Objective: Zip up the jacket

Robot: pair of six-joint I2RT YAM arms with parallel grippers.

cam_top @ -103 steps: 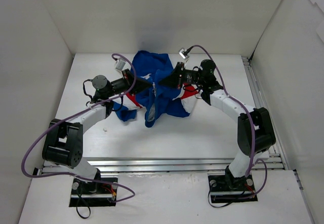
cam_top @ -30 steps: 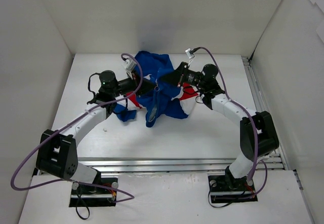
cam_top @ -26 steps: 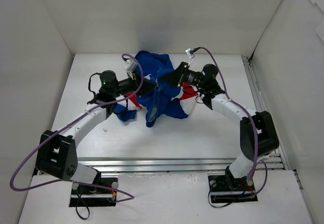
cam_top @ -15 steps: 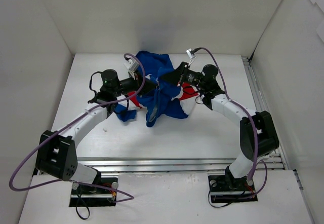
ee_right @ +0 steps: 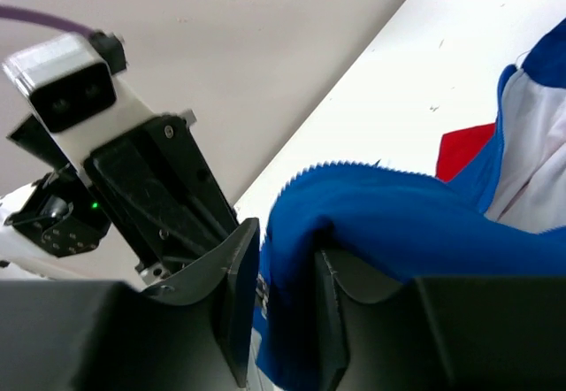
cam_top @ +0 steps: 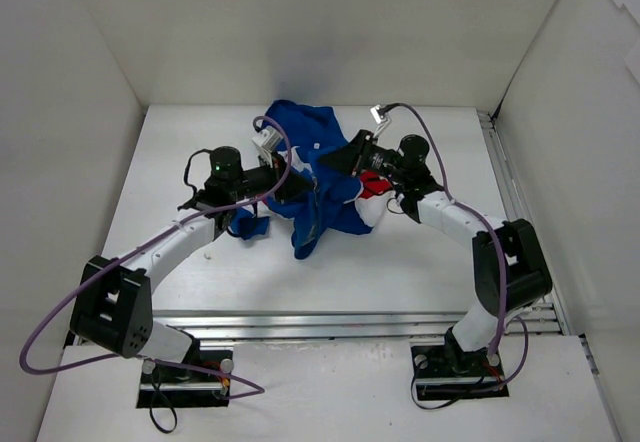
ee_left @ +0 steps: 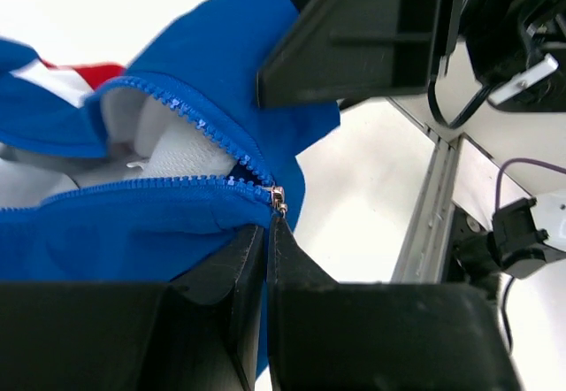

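The blue jacket [cam_top: 315, 177] with red and white panels lies bunched at mid-table, partly lifted between both arms. My left gripper [cam_top: 300, 182] is shut on the zipper pull [ee_left: 279, 201], where the two blue zipper tracks [ee_left: 190, 117] meet; white lining shows inside the open part. In the left wrist view its fingertips [ee_left: 265, 241] are pressed together just below the slider. My right gripper [cam_top: 338, 162] is opening around a fold of the jacket's blue front edge [ee_right: 371, 210], with zipper teeth along the top of the fold. The two grippers are close together over the jacket.
White walls enclose the table on three sides. An aluminium rail [cam_top: 500, 162] runs along the right edge and another along the near edge [cam_top: 350, 322]. Purple cables [cam_top: 430, 132] loop off both wrists. A small white speck [cam_top: 207, 256] lies at front left.
My left gripper has moved right and slightly nearer along the jacket front with the zipper pull. The right gripper shifted a little right, and the cloth between them drew tighter.
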